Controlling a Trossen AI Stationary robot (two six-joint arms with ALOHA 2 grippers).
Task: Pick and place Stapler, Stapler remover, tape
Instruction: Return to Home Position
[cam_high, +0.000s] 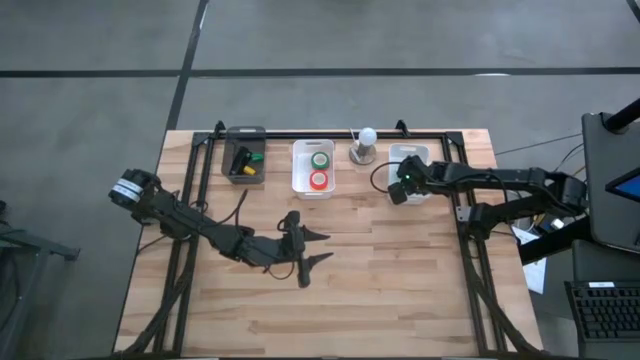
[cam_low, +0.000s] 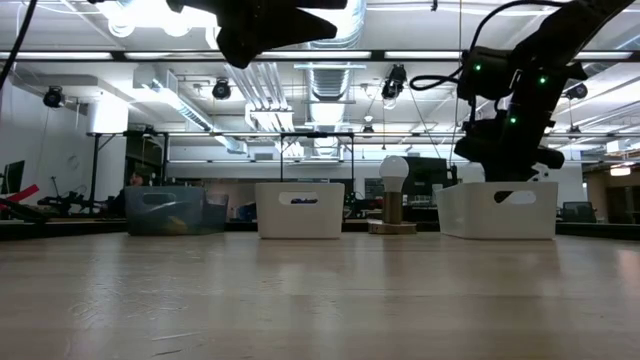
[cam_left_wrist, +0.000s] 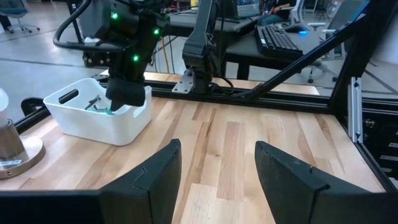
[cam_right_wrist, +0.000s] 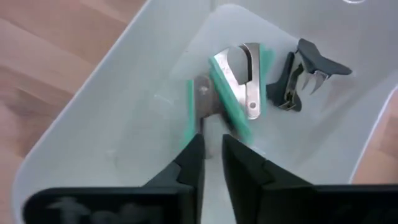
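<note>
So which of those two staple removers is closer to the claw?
The teal staple remover, lying just beyond the right gripper; the black staple remover lies farther off.

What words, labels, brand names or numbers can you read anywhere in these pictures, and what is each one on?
No text can be read in any view.
Small label on the wooden lamp base: too blurred to read.
Keys of the keyboard on the desk beyond the table: too small to read.
</note>
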